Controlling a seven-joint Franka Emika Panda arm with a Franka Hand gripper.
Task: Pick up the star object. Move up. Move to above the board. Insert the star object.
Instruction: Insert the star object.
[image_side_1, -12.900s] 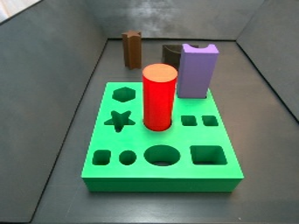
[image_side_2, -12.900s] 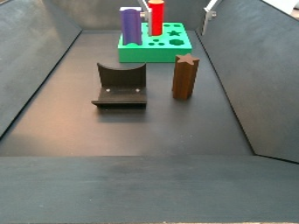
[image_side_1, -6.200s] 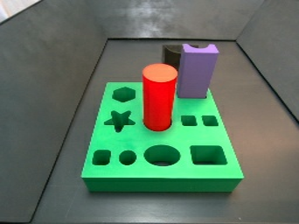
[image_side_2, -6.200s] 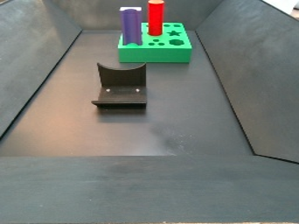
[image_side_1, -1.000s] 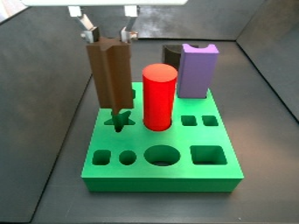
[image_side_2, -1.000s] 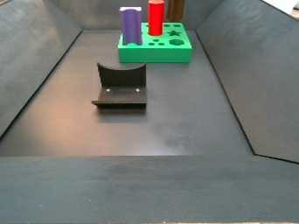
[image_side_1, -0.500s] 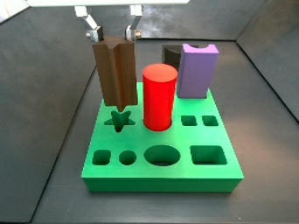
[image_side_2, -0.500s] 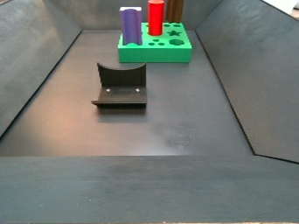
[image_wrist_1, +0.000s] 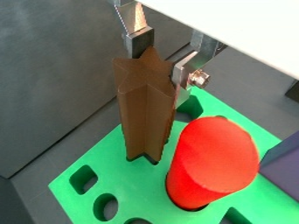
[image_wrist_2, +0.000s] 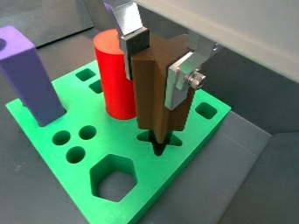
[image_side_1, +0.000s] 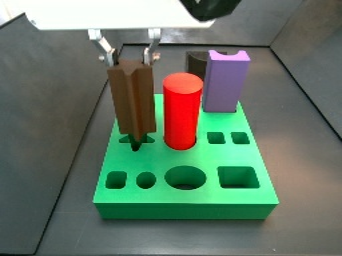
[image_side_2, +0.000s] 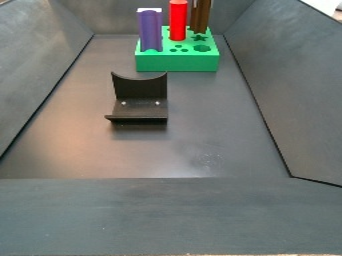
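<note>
My gripper (image_side_1: 128, 42) is shut on the top of the star object (image_side_1: 132, 98), a tall brown ridged prism held upright. Its lower end is at the star hole of the green board (image_side_1: 201, 200), seemingly just above the mouth. Both wrist views show the silver fingers (image_wrist_1: 140, 39) clamping the star object (image_wrist_1: 146, 109) (image_wrist_2: 155, 92), with its foot just above the star hole (image_wrist_2: 160, 144) of the board (image_wrist_2: 122, 197). In a side view the star object (image_side_2: 201, 14) stands over the far board (image_side_2: 178, 60); the gripper is hidden there.
A red cylinder (image_side_1: 182, 110) stands in the board right beside the star object, and a purple notched block (image_side_1: 227, 78) stands behind it. The dark fixture (image_side_2: 136, 98) sits on the floor in the middle of the bin. Grey walls surround the floor.
The gripper has come down with the star object; its lower end has dropped from above the board to the star hole.
</note>
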